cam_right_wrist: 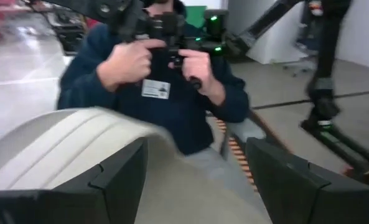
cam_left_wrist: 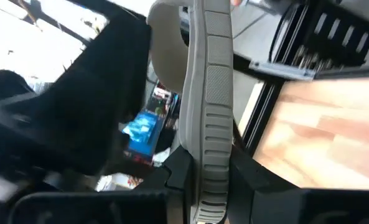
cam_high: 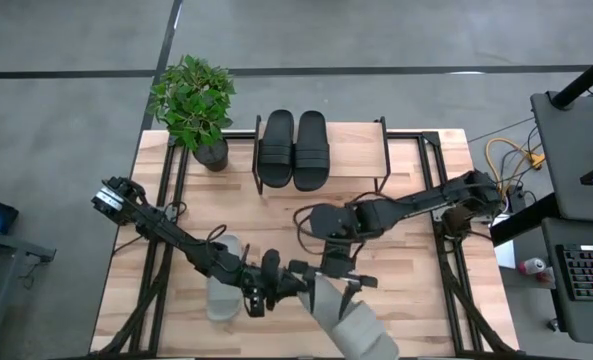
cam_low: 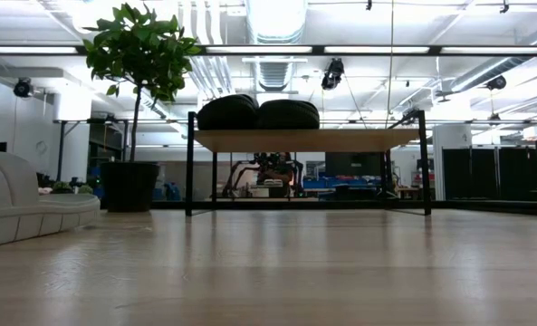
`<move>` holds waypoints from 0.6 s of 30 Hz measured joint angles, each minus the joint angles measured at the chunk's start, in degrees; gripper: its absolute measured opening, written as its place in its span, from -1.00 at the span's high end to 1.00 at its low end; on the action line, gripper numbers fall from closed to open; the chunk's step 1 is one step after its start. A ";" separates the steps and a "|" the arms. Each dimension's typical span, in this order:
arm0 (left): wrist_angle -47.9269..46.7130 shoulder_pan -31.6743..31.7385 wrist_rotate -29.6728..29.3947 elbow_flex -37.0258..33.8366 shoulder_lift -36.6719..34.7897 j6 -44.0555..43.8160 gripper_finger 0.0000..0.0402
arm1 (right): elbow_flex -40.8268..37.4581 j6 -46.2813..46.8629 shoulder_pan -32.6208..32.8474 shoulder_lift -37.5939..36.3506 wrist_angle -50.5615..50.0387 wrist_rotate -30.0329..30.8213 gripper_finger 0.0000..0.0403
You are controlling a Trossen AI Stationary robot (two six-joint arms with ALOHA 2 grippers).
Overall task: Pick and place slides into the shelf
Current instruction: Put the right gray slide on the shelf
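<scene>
Grey slide [cam_high: 354, 325] | clamped in left pincer [cam_high: 266, 287] | right pincer [cam_high: 338, 278] open beside

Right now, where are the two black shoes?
In the high view, the black pair of slide sandals sits side by side on the small wooden shelf's left half, beside the potted plant.

The pale grey slide [cam_high: 356, 325] held up near the table's front runs off the high view's bottom edge. In the low view another pale slide [cam_low: 23, 204] is cut by the left edge. The person [cam_right_wrist: 172, 93] operating behind is motion-blurred.
</scene>
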 joint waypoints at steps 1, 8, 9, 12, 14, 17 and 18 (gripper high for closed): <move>-0.42 0.03 -0.03 0.00 -0.11 0.03 0.82 | 0.00 -0.80 -0.21 -0.98 -1.27 0.73 -0.30; -2.06 -0.14 -1.64 0.02 -0.11 0.45 0.82 | 0.00 -4.77 -1.24 -7.54 -9.10 9.49 -0.32; -1.97 -0.14 -3.25 0.04 -0.11 0.78 0.82 | 0.00 -5.34 -1.26 -8.67 -10.75 11.56 -0.32; -2.16 -0.19 -9.51 0.07 -0.11 2.09 0.82 | 0.00 -6.45 -1.20 -11.48 -15.74 18.12 -0.30; -2.54 -0.18 -12.83 0.13 -0.11 2.12 0.82 | -0.07 -6.37 -1.20 -12.82 -17.69 20.89 -0.30; -2.54 -0.20 -16.75 0.13 -0.11 3.32 0.82 | -0.70 -5.59 -1.20 -14.49 -18.83 24.21 -0.30; -2.54 -0.20 -18.07 0.13 -0.11 3.76 0.82 | -1.02 -5.26 -1.20 -14.89 -18.73 25.23 -0.31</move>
